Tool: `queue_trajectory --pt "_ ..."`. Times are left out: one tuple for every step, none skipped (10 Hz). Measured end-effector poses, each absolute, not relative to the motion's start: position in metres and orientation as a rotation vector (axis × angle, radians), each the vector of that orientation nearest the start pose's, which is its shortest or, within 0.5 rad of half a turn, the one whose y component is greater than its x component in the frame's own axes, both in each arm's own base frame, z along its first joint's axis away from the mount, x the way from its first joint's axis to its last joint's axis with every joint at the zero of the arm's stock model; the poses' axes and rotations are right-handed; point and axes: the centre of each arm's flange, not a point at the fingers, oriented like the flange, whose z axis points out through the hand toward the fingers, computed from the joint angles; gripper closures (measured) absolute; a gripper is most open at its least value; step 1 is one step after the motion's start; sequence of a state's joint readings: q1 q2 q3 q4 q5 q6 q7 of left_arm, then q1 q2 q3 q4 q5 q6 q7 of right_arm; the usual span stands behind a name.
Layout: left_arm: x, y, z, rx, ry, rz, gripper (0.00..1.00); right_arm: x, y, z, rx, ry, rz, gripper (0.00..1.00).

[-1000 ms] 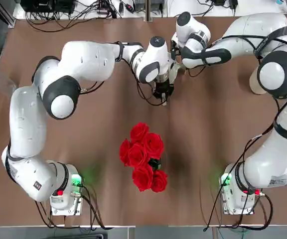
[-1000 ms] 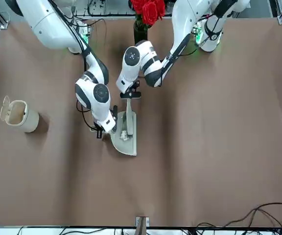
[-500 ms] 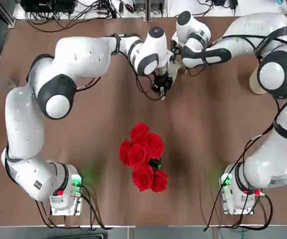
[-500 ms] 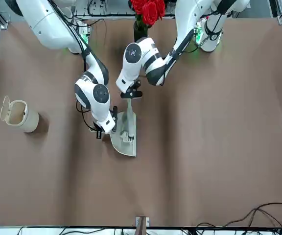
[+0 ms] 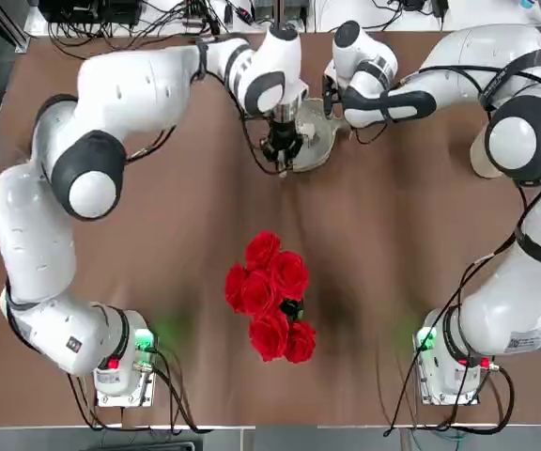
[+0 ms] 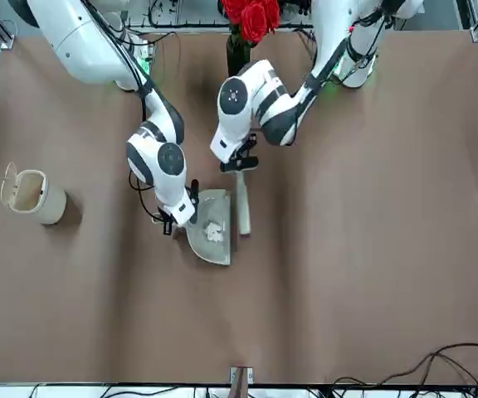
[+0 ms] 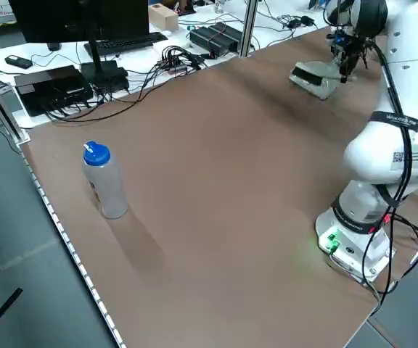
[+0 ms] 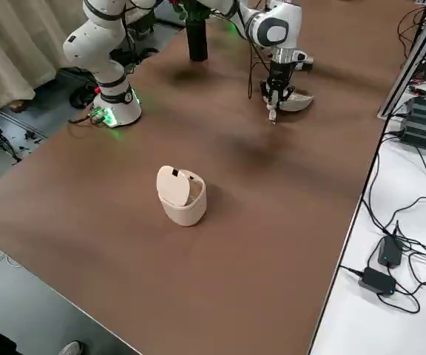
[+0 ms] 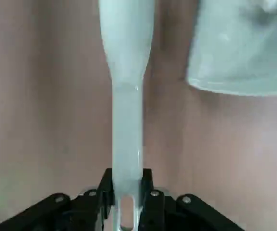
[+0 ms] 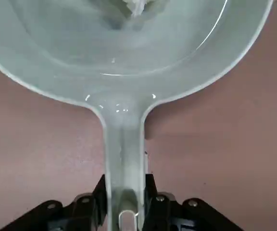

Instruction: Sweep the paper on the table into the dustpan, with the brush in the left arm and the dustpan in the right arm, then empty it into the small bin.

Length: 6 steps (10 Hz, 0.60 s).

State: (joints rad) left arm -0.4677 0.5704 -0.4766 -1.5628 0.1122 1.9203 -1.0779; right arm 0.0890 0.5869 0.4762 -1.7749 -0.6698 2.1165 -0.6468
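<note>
Top view, from the robot's edge of the table [image 5: 158,244] outward: a vase of red roses [image 5: 272,293] stands between the two bases, and well beyond it, close to the far edge, both grippers meet at the dustpan [image 6: 209,228].

The sweeping looks done. In the front view the paper [image 6: 215,230] lies as a small white crumple inside the pan, and the brush [image 6: 242,203] sits just beside the pan's open side, its head raised off the tabletop and clear of the scoop. The step in hand, as I judge it, is the handover from sweeping to emptying.

The left gripper [image 9: 127,202] is clamped on the tip of the brush's pale handle, which runs straight out from between its fingers; the pan's edge shows beside it, close but apart. The right gripper [image 10: 124,204] is closed on the dustpan's short handle, with the pan flat on the table.

The small bin [image 6: 31,196] stands well apart toward the robot's right edge, its flap lid tipped up. The next move calls for the right arm to lift the pan level, or tipped slightly back so the ball cannot roll out of the mouth, carry it across, and tilt it over the bin's opening. The brush should draw aside first so the rising pan does not catch it.
</note>
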Motion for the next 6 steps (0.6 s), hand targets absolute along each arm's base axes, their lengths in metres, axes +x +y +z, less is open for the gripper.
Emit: queue_trajectory --pt "0.45 -0.488 0.333 -3.055 -0.214 0.316 0.73 0.571 0.297 0.248 -2.43 -2.387 0.273 0.67" --pt "0.463 -0.457 0.333 -3.037 -0.202 0.318 0.73 0.573 0.296 0.253 -2.448 -2.375 0.273 0.67" --pt "0.476 -0.422 0.33 -3.02 -0.173 0.329 0.73 0.575 0.295 0.258 -2.461 -2.364 0.264 0.67" --pt "0.491 -0.381 0.329 -3.012 -0.143 0.34 0.73 0.576 0.294 0.26 -2.467 -2.358 0.259 0.67" --pt "0.504 -0.342 0.333 -3.008 -0.12 0.344 0.73 0.576 0.294 0.26 -2.464 -2.359 0.257 0.67" --pt "0.511 -0.306 0.339 -3.005 -0.089 0.342 0.73 0.575 0.297 0.262 -2.44 -2.377 0.251 0.67"
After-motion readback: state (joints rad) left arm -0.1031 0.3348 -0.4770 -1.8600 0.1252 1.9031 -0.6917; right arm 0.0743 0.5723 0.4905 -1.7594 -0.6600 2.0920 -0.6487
